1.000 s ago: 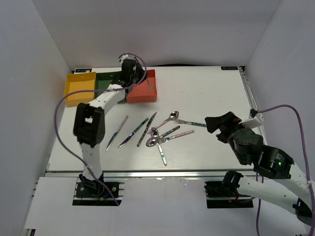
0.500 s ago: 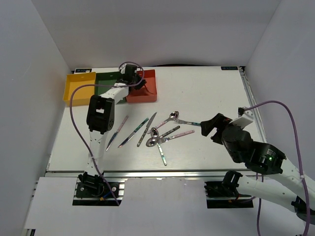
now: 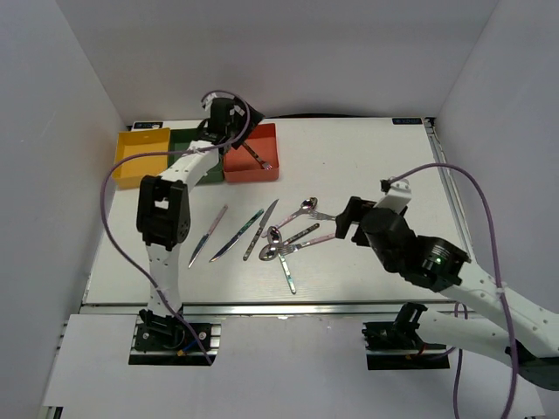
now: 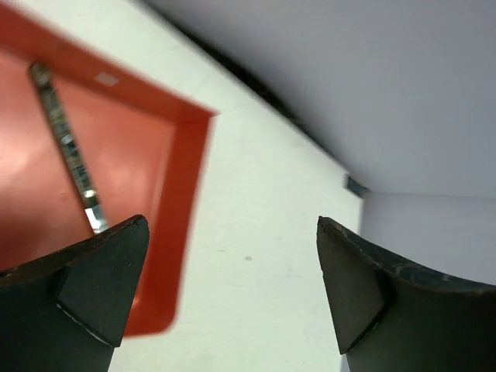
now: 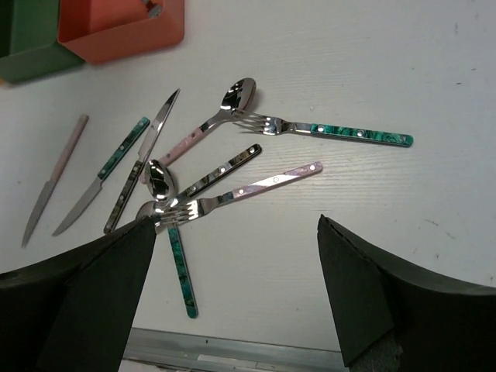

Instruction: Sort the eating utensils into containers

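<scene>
Utensil (image 4: 70,155) in red-orange bin (image 4: 184,198) (L end effector (image 4: 232,260) wide, empty)

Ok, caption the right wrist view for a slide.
Open right tool over scattered utensils, red-orange bin at upper left.

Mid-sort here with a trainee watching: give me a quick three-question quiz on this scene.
1. True or false: the left gripper is shut on a utensil.
2. The utensil under it lies in a bin of which colour? A yellow, B green, C red.
3. Fill in: the loose fork lying farthest right, near the right gripper, has a ___ handle.
Key: 1 false, its jaws stand open and empty; 2 C; 3 green.
</scene>
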